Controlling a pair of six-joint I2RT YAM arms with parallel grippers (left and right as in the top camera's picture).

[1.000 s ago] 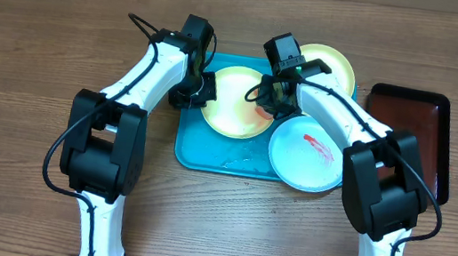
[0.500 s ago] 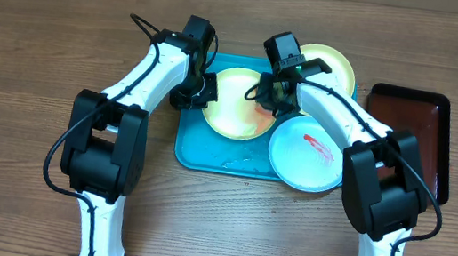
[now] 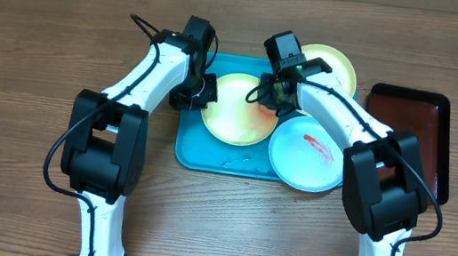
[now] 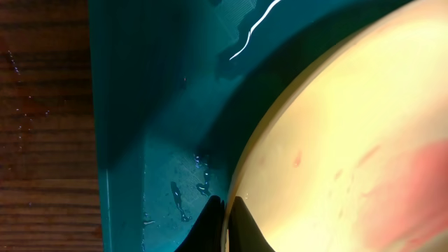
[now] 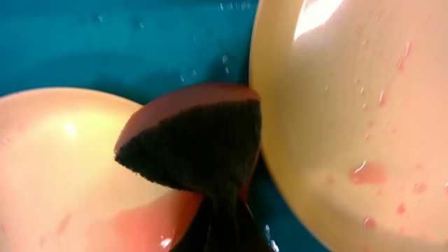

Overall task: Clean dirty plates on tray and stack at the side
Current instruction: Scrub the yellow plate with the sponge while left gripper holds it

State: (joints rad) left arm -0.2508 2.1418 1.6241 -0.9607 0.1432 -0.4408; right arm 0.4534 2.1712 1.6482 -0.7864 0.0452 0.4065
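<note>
1. Nearest me, the light blue plate (image 3: pixel 306 154), smeared red, overlaps the tray's (image 3: pixel 194 150) right corner.
2. My left claw (image 4: pixel 225 222) pinches the middle plate's (image 3: pixel 233 111) rim; my right claw (image 3: pixel 271 98) is clamped on a dark sponge (image 5: pixel 192 140) at its right edge.
3. Farthest lies another yellow-green plate (image 3: pixel 335 67).

Even overhead light; dim, blurred wrist views with glare.

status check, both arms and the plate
Left gripper shut on middle plate rim. Right gripper shut on sponge, at that plate's right edge. Blue plate red-smeared, at tray corner. Nothing in the way.
</note>
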